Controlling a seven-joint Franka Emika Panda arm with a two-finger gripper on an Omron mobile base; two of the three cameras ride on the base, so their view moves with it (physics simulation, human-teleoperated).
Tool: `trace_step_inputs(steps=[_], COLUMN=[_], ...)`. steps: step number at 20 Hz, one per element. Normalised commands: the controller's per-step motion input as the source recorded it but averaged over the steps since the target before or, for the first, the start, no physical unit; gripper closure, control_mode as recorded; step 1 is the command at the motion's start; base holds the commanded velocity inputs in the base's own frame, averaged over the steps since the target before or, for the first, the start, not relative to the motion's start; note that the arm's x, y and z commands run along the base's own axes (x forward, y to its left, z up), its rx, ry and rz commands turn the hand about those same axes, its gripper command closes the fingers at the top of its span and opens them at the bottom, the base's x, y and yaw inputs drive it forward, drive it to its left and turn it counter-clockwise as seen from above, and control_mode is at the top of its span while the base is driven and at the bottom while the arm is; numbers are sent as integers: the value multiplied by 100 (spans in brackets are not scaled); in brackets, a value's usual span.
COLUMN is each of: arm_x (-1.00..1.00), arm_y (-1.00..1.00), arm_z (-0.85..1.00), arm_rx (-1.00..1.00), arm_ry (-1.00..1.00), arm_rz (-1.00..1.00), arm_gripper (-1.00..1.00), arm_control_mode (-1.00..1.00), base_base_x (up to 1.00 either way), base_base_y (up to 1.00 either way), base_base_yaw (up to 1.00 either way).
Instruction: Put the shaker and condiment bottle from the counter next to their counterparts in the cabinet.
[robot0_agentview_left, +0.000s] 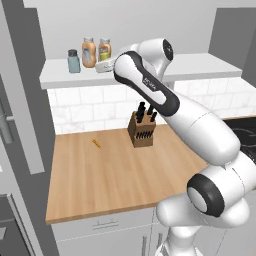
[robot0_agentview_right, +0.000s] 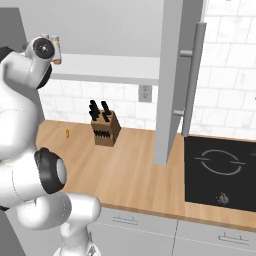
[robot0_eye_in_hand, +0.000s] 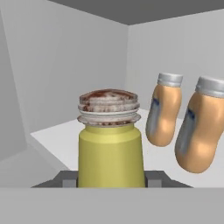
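The pincer (robot0_eye_in_hand: 111, 178) pinches the small yellow-green cylindrical shaker (robot0_eye_in_hand: 111, 151) inside the pale-grey wall cabinet (robot0_eye_in_hand: 61, 78), just above its white shelf board. Two rounded orange-tan bottles (robot0_eye_in_hand: 163, 111) stand close beside; a sideways release could knock them over.

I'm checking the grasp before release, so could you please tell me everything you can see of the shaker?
The shaker is a yellow-green, slightly tapered cylinder with a ridged silvery cap stained reddish brown. It stands upright between the gripper fingers, above the cabinet's white shelf. Two orange-tan bottles stand to its right in the hand view, apart from it.
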Motion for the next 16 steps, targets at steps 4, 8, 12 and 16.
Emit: trace_step_inputs(steps=[4,8,12,16], arm_x=[0,0,0,0], arm_y=[3,0,0,7], arm_z=[-1,0,-1,-16], arm_rx=[1,4,4,1], arm_ry=[1,0,0,0], arm_rz=[0,0,0,0], arm_gripper=[100,100,100,100], arm_control_mode=[-100,-100,-100,-100], base_base_x=[0,0,0,0], base_base_y=[0,0,0,0], base_base_yaw=[0,0,0,0])
